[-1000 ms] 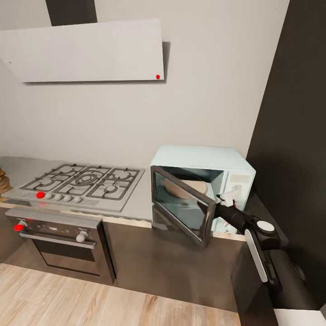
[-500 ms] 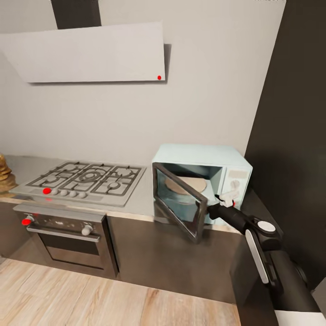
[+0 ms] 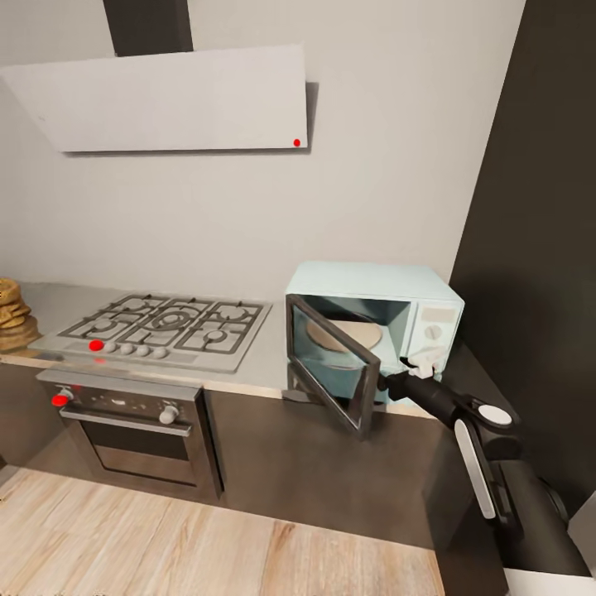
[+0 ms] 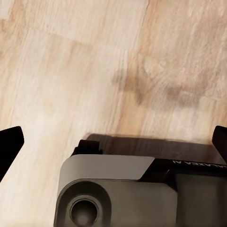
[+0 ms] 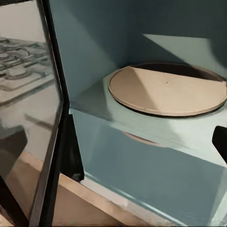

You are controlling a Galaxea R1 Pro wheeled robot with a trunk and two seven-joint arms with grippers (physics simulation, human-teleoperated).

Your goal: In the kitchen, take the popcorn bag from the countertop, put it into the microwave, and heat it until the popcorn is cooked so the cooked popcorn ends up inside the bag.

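Observation:
The mint-blue microwave (image 3: 377, 298) stands on the pale grey countertop (image 3: 261, 368), its dark glass door (image 3: 329, 364) swung wide open. Inside lies a bare tan turntable (image 5: 168, 90), also visible as a tan disc (image 3: 343, 335) from the head. My right gripper (image 3: 396, 382) hangs open just off the door's free edge, in front of the cavity; one dark fingertip (image 5: 220, 138) shows at the picture's edge. My left gripper (image 4: 113, 144) is open over the wood floor, with its fingertips (image 4: 9, 146) far apart. The popcorn bag is partly in view at the far left of the countertop.
A gas hob (image 3: 161, 327) sits left of the microwave, with a built-in oven (image 3: 132, 430) under it and a range hood (image 3: 165, 99) above. The crumpled brown popcorn bag stands at the far left. A tall dark cabinet (image 3: 538, 248) walls the right side.
The whole head picture has shifted as the camera moved, bringing more of the popcorn bag into sight. The door stays open, with my right gripper still by its edge.

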